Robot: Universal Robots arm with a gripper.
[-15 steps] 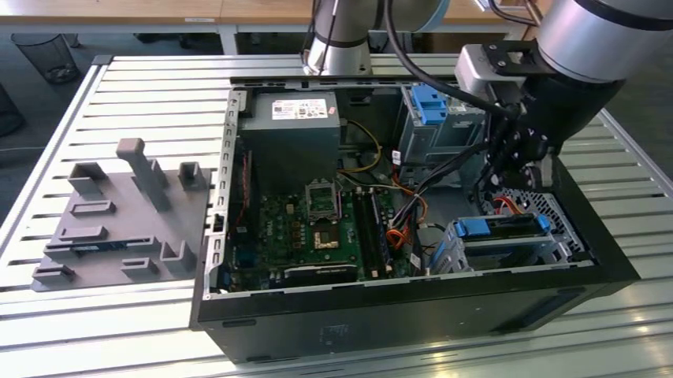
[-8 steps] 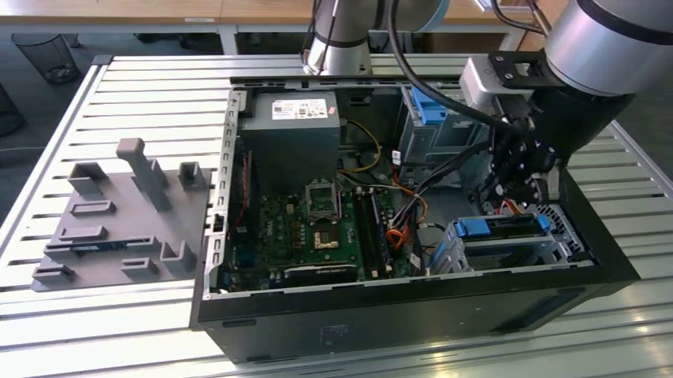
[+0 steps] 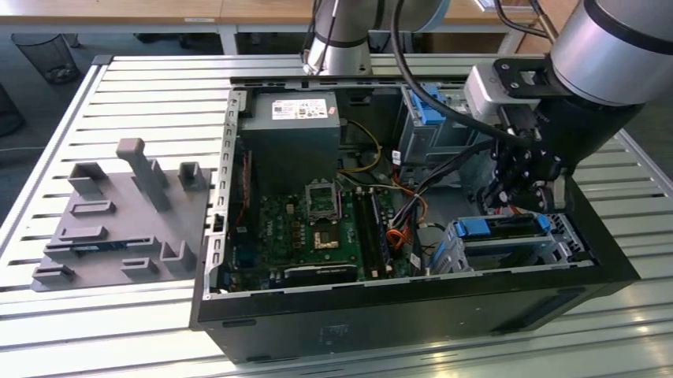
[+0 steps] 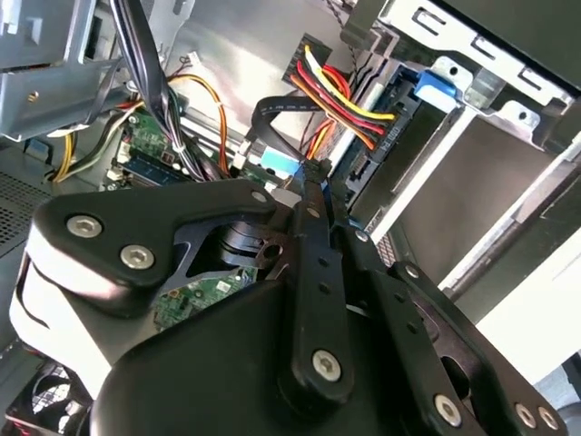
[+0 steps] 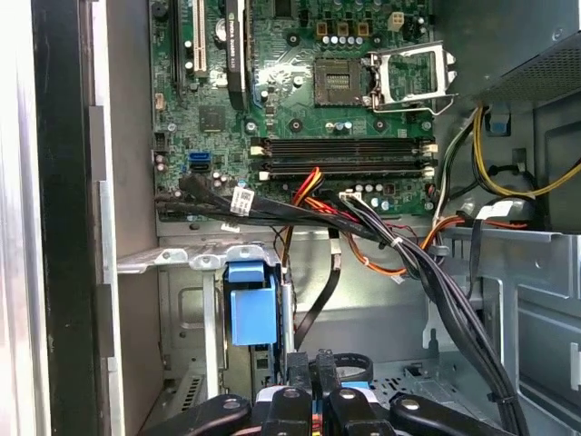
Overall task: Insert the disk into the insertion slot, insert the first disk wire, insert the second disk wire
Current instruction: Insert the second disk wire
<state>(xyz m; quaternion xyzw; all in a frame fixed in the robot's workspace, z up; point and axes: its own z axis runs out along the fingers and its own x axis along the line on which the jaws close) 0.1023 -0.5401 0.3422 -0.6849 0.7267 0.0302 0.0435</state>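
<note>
Black linkage bars of the gripper point(image 4: 313, 195) are seen closest to the lens in the second wrist view, with the fingers point(image 4: 315, 263) pressed together on a small blue-and-black connector at their tips; what that connector belongs to cannot be told for certain. In the first wrist view the gripper point(image 5: 310, 381) is seen from behind, with its fingers held close.

In the exterior view the gripper point(image 3: 522, 197) is lowered into the open computer case point(image 3: 421, 311), at the exterior view's right, just above the disk point(image 3: 503, 228). The disk, with its blue carrier rail, is seated in the insertion slot point(image 3: 510, 248) at the near right corner of the case. A blue clip point(image 5: 251, 304) on the cage wall is shown in the first wrist view.

Bundled red, yellow and black wires point(image 4: 340, 95) are draped near the fingertips, beside the drive cage. The green motherboard point(image 3: 315, 228) is laid across the case floor, left of the slot, and a grey power supply point(image 3: 292, 134) is mounted at the far side. Well apart, at the exterior view's left, a grey fixture plate point(image 3: 116, 220) rests on the slatted table point(image 3: 137, 87).
</note>
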